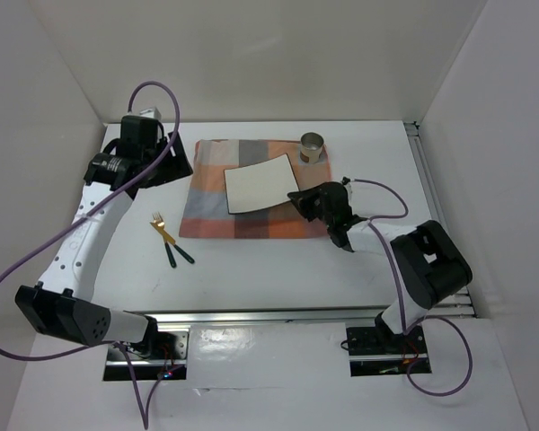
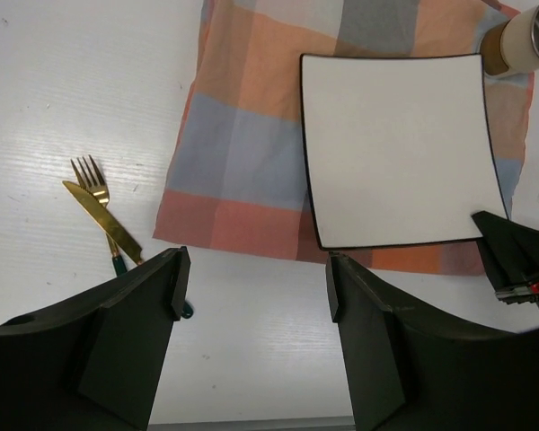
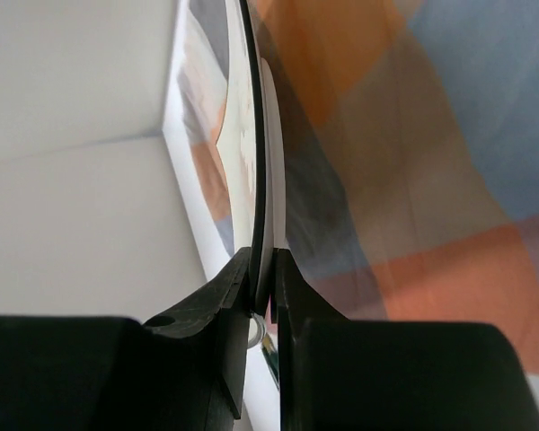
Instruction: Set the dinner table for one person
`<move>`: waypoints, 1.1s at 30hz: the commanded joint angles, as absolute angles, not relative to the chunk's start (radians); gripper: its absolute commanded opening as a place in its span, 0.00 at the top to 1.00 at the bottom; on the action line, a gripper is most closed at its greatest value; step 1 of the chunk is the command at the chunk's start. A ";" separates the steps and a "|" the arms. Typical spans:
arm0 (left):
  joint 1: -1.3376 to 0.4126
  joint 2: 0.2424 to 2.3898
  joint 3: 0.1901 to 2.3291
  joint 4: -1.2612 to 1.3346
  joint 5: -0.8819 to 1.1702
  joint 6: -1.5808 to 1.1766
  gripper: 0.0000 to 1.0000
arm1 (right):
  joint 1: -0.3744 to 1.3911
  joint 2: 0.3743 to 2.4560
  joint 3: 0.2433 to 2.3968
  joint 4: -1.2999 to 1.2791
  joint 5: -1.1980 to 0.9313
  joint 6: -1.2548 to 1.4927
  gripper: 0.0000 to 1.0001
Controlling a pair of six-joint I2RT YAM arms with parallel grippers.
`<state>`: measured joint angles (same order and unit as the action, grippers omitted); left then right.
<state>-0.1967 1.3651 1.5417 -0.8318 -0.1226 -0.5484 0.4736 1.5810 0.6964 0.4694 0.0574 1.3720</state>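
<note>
A white square plate [image 1: 258,183] with a dark rim lies on the orange-and-blue-grey checked cloth [image 1: 214,193] on the white dinner table [image 1: 251,269]. My right gripper [image 1: 298,197] is shut on the plate's near right corner; in the right wrist view the plate's edge [image 3: 262,180] sits pinched between the fingers. My left gripper [image 1: 181,154] is open and empty, held above the table left of the cloth; its view shows the plate [image 2: 395,148]. A gold fork [image 1: 160,221] and a gold knife [image 1: 167,235] with dark handles lie crossed left of the cloth. A metal cup [image 1: 313,145] stands at the cloth's far right corner.
White walls close in the table at the back and both sides. Metal rails run along the table's right edge [image 1: 428,189] and near edge [image 1: 269,314]. The fork [image 2: 92,172] and knife [image 2: 99,215] also show in the left wrist view.
</note>
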 commanded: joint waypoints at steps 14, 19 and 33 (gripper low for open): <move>-0.190 1.330 1.531 -0.836 -0.147 -0.494 0.21 | 0.500 1.690 0.755 1.043 0.209 1.503 1.00; -0.190 1.330 1.522 -0.836 -0.147 -0.494 0.21 | 0.500 1.730 0.755 1.088 0.209 1.503 1.00; -0.190 1.330 1.511 -0.845 -0.160 -0.476 0.21 | 0.529 1.787 0.704 1.158 0.264 1.514 1.00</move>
